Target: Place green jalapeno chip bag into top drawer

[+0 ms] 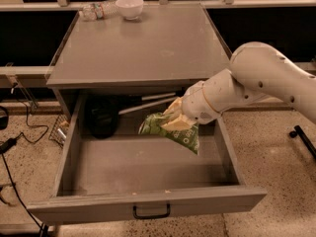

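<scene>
The top drawer (pixel 148 201) is pulled wide open below the grey cabinet top, its black pull handle (pixel 151 212) on the front panel. My gripper (pixel 174 118) reaches in from the right on a white arm and is shut on the green jalapeno chip bag (pixel 172 130). The bag hangs tilted over the drawer's back right part, above its floor and apart from it. The fingers are plainly visible, pinching the bag's top edge.
A dark round object (pixel 101 116) and a pale rod (pixel 148 102) lie at the drawer's back. A white bowl (pixel 130 6) and a clear plastic bottle (pixel 98 10) sit at the far edge of the cabinet top (pixel 143 48). Cables (pixel 15 132) lie on the floor at left.
</scene>
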{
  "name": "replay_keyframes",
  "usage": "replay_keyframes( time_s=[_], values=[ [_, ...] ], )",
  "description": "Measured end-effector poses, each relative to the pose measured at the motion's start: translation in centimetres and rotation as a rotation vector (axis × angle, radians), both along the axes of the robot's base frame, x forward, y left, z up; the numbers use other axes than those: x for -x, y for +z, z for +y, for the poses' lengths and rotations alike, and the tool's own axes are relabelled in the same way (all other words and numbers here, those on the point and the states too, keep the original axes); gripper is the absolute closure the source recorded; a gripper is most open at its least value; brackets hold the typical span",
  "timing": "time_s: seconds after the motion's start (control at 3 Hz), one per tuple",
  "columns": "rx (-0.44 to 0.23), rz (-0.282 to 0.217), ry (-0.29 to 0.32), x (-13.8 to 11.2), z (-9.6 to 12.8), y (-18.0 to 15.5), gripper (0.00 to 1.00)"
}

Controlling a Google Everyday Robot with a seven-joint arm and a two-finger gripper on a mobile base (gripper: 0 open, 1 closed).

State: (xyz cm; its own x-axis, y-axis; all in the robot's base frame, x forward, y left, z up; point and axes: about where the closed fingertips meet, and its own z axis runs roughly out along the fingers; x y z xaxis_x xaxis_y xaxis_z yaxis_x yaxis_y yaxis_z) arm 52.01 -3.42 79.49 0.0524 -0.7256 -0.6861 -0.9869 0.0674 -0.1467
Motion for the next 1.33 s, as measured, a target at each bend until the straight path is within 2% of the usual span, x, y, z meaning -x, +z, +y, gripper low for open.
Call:
replay_keyframes(
  time_s=[0.33, 0.67, 1.33],
  values=[
    [0.000, 0.000, 0.000, 0.0, 0.0, 0.0, 1.00],
    [-0.002, -0.031, 0.009, 0.1, 0.2, -1.0, 1.00],
    [-0.019, -0.047, 0.041, 0.6, 0.9, -5.6, 1.00]
  ],
)
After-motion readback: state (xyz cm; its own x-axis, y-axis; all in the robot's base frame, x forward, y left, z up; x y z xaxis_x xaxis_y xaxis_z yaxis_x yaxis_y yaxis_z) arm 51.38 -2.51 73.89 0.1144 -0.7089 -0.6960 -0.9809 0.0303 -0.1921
